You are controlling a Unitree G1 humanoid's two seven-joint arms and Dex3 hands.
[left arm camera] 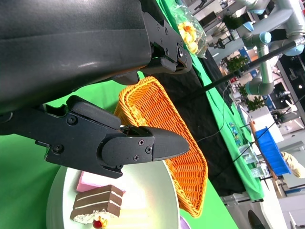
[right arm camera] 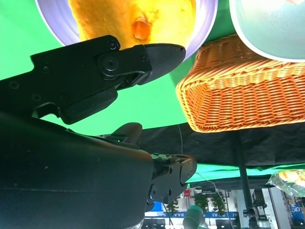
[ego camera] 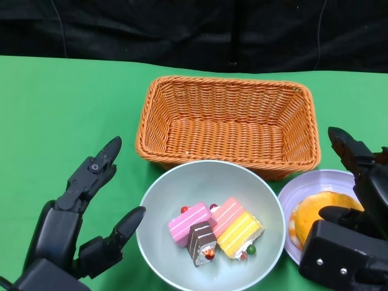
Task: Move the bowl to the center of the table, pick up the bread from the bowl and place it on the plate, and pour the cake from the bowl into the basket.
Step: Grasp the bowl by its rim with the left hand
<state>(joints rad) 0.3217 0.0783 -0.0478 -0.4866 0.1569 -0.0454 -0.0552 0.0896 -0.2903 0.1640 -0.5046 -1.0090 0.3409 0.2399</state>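
The pale green bowl (ego camera: 211, 224) sits mid-table just before the wicker basket (ego camera: 228, 124), holding four cake slices (ego camera: 216, 231); it looks rigid, smooth and likely slippery, best gripped at the rim. The left hand (ego camera: 82, 227) is spread and empty beside it. The right hand (ego camera: 357, 212), fingers apart, holding nothing, partly hides the bread (ego camera: 318, 213) on the lilac plate (ego camera: 294, 195).

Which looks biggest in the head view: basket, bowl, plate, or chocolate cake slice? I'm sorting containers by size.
1. Basket
2. Bowl, a bit smaller, though nearer the camera
3. Plate, partly hidden by the right hand
4. Chocolate cake slice
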